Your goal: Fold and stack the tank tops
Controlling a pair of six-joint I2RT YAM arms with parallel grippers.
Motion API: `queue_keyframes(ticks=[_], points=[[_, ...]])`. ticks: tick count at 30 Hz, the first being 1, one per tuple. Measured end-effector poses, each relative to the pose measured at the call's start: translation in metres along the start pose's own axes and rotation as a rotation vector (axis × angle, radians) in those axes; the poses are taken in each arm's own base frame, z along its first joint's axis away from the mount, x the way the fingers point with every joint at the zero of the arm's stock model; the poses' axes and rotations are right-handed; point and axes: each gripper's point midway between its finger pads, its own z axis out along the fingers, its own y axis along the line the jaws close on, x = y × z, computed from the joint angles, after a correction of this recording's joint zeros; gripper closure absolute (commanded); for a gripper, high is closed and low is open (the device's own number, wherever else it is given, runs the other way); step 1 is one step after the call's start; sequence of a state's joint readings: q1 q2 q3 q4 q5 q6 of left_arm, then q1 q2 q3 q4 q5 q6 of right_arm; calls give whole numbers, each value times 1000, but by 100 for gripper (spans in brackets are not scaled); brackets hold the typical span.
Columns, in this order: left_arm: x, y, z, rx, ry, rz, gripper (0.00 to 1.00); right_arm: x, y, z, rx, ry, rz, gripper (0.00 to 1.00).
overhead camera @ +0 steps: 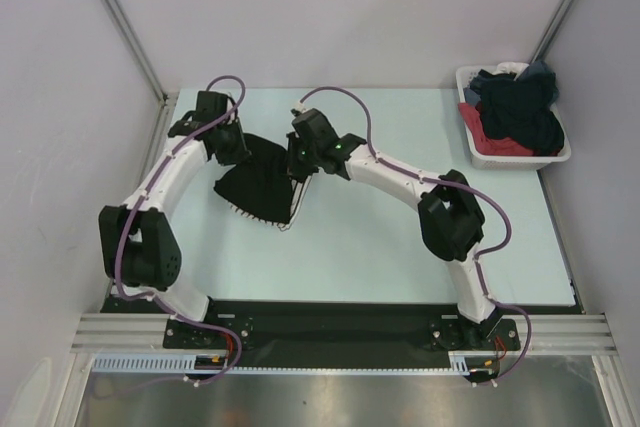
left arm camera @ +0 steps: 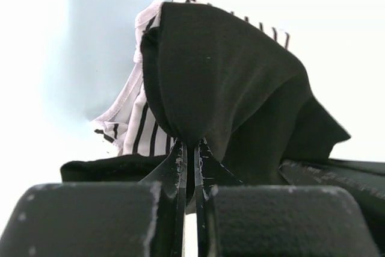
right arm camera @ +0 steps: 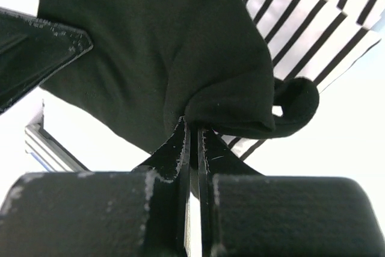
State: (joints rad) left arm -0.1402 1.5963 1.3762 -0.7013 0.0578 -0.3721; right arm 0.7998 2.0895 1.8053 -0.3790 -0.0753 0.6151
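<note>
Fabric is pinched at two points. The left gripper (left arm camera: 191, 148) has its jaws pressed together on a fold of the black-and-striped tank top (overhead camera: 262, 182), and the right gripper (right arm camera: 192, 130) is clamped the same way on another bunch of that top. The cloth tents away from each pair of fingertips. The striped side of the tank top (left arm camera: 133, 126) lies against the black one, showing past its edges in both wrist views. Whether either gripper also catches the striped layer cannot be told.

Gripping at two spread points most likely serves to keep the cloth stretched, so that a fold can be laid flat. With only one top being handled and nothing stacked yet, the task looks early.

The top sits in the far left part of the table (overhead camera: 400, 237), toward its far edge, with both arms bent inward to reach it. The table is pale, smooth and matt. A white basket (overhead camera: 520, 161) of dark and red clothes stands at its far right corner. Plain light walls and metal frame posts enclose the space, and a black strip runs along the near edge where the arms are bolted.
</note>
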Motion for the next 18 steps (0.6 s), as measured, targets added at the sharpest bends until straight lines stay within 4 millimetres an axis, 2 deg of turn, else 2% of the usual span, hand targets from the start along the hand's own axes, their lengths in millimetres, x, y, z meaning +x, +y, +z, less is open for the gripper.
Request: queue_keyframes(ticks=[3, 7, 12, 14, 18], points=[[5, 6, 15, -18, 33, -6, 100, 9, -3, 9, 12, 17, 2, 100], [19, 14, 49, -40, 96, -6, 100, 17, -12, 15, 32, 22, 8, 100], [50, 31, 91, -83, 192, -15, 100, 27, -27, 21, 65, 28, 14, 100], [57, 34, 98, -93, 211, -16, 100, 28, -32, 22, 78, 30, 16, 100], [55, 34, 102, -91, 201, -16, 100, 25, -33, 22, 82, 15, 15, 100]])
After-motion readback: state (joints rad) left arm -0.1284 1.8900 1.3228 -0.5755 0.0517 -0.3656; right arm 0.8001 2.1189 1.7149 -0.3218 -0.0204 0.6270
